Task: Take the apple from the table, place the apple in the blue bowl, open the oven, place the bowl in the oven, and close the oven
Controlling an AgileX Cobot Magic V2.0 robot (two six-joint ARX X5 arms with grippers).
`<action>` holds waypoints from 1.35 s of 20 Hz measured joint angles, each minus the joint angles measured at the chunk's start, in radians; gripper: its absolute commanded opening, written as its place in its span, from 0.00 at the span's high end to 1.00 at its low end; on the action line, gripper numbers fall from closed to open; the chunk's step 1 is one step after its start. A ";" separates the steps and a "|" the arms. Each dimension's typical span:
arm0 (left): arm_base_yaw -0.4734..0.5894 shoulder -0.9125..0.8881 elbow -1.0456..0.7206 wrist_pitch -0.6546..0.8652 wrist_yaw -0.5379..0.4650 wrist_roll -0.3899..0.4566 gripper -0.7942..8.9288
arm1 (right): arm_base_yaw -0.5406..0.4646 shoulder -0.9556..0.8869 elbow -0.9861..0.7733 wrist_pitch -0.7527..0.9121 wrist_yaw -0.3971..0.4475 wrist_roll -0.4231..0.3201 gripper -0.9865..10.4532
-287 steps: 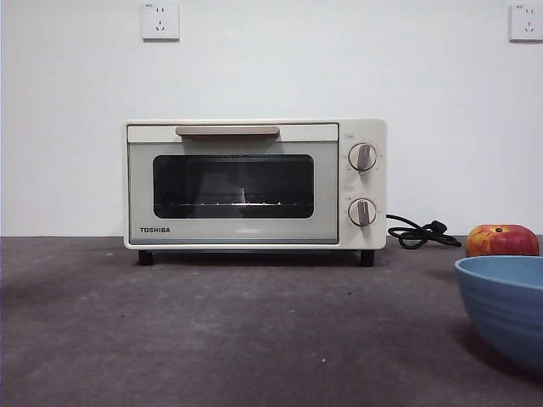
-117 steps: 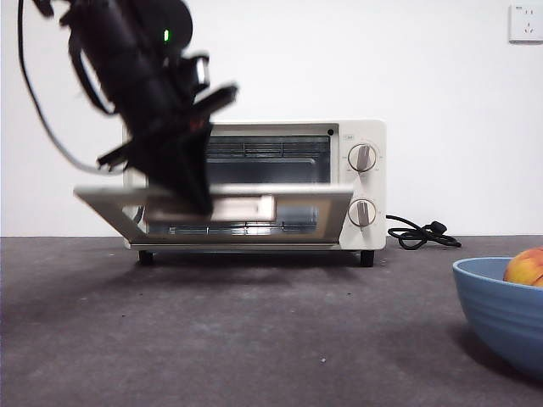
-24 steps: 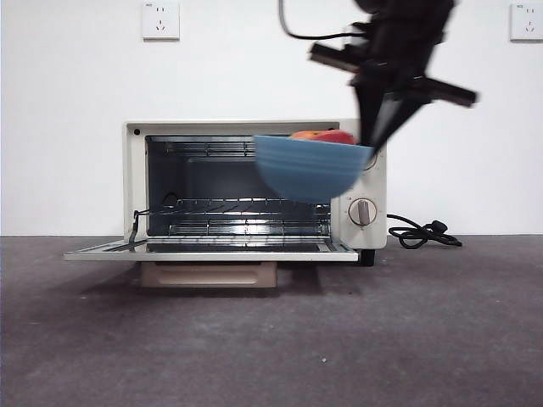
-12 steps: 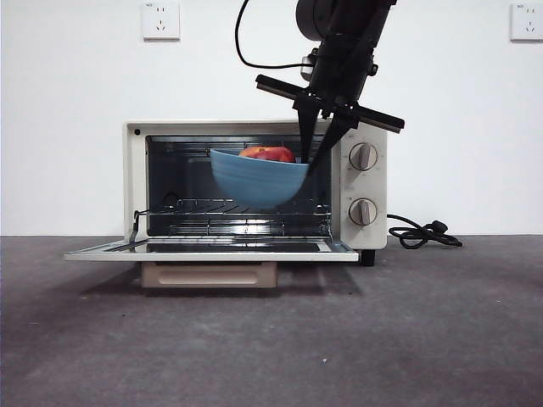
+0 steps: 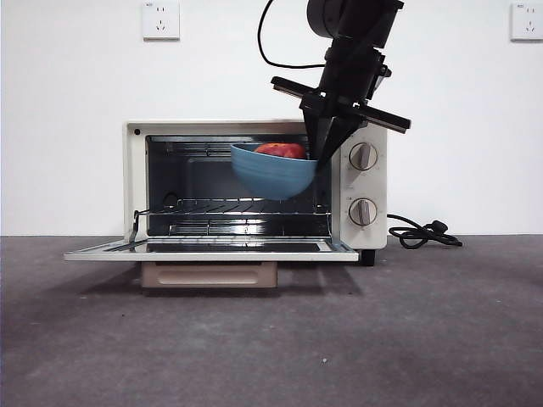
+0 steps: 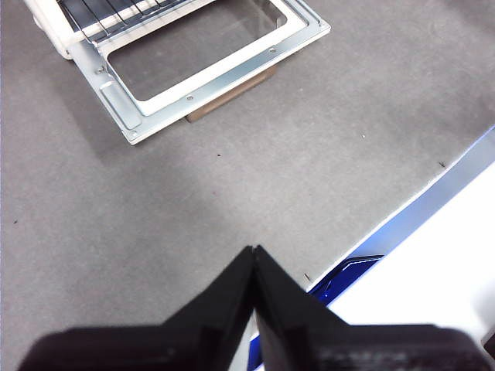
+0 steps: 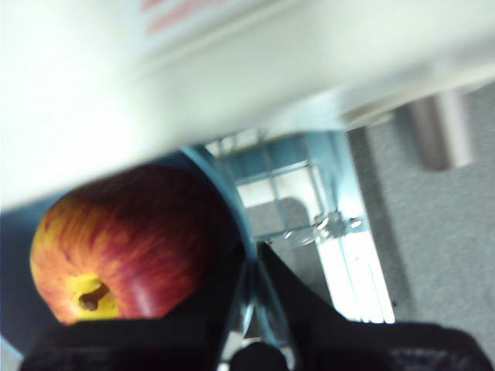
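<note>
The cream oven (image 5: 363, 182) stands with its door (image 5: 212, 249) dropped flat, also seen in the left wrist view as the door (image 6: 209, 66). My right gripper (image 5: 324, 157) comes down from above and is shut on the right rim of the blue bowl (image 5: 273, 172), which hangs in the oven's opening above the wire rack (image 5: 237, 206). The apple (image 5: 282, 150) lies in the bowl; the right wrist view shows the apple (image 7: 128, 239) close beside the pinched bowl rim (image 7: 232, 209) and my right gripper (image 7: 251, 259). My left gripper (image 6: 254, 255) is shut on nothing, held above the table (image 6: 309, 154).
A black cord (image 5: 420, 233) lies coiled on the table right of the oven. The oven's two knobs (image 5: 363, 157) sit just right of the arm. A white and blue edge (image 6: 433, 247) borders the table by the left gripper.
The right gripper has shifted the bowl with the apple slightly right and up since half a second ago, still in the oven's opening. One second ago it was further right, outside.
</note>
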 measured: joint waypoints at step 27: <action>0.000 0.000 0.000 0.000 0.005 0.000 0.92 | -0.006 0.033 0.002 0.060 -0.002 -0.022 0.75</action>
